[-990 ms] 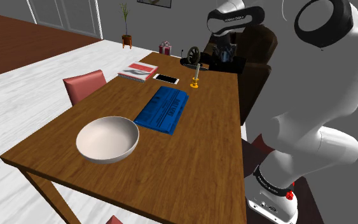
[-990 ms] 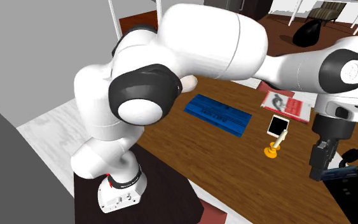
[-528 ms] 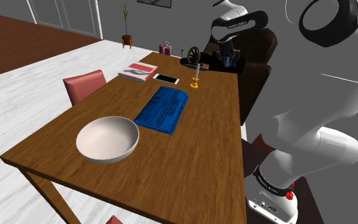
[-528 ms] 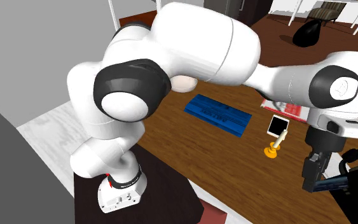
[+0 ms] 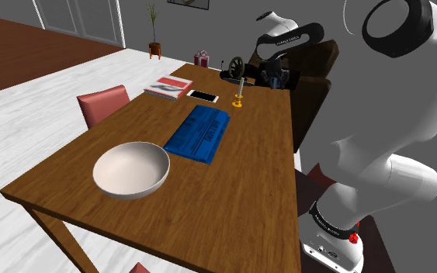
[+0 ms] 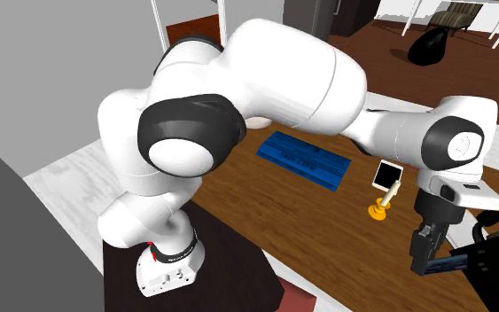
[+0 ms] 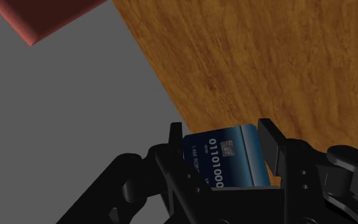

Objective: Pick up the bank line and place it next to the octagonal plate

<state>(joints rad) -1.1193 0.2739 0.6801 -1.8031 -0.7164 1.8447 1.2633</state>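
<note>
Pinching the blue bank card (image 7: 231, 162), the gripper (image 7: 223, 139) is well apart from the white bowl (image 5: 131, 169); the grasp seems done, so next comes a carry to beside the octagonal plate.

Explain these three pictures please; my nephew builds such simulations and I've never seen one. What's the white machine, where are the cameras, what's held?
The white machine is a robot arm on a stand beside a wooden table. The shoulder view looks down over the table from beside the stand; the second exterior view looks from close by the arm's base; the wrist view rides on the hand. On the table lie a white bowl, a blue folded paper, a phone, a magazine and a candlestick. The black end effector clasps a blue bank card between its fingers.
</note>
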